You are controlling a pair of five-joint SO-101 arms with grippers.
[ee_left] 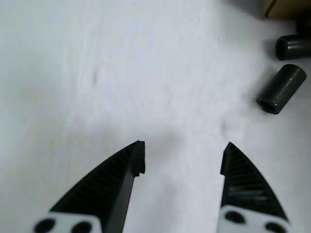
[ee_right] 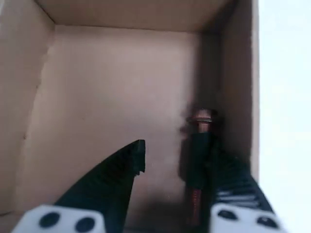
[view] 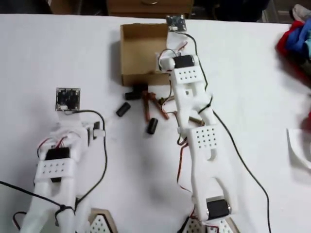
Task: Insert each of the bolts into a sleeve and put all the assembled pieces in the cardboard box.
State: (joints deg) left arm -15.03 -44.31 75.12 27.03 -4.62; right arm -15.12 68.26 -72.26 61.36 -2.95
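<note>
Gaping empty, right hand [ee_right: 179, 153] sits in cardboard box [ee_right: 97, 82], left hand [ee_left: 183, 150] above table [ee_left: 97, 73].

1 cardboard box [view: 136, 48], 1 assembled piece [ee_right: 199, 155], at least 3 loose sleeves [view: 123, 109] and roughly 4 loose bolts [view: 145, 104].
</note>
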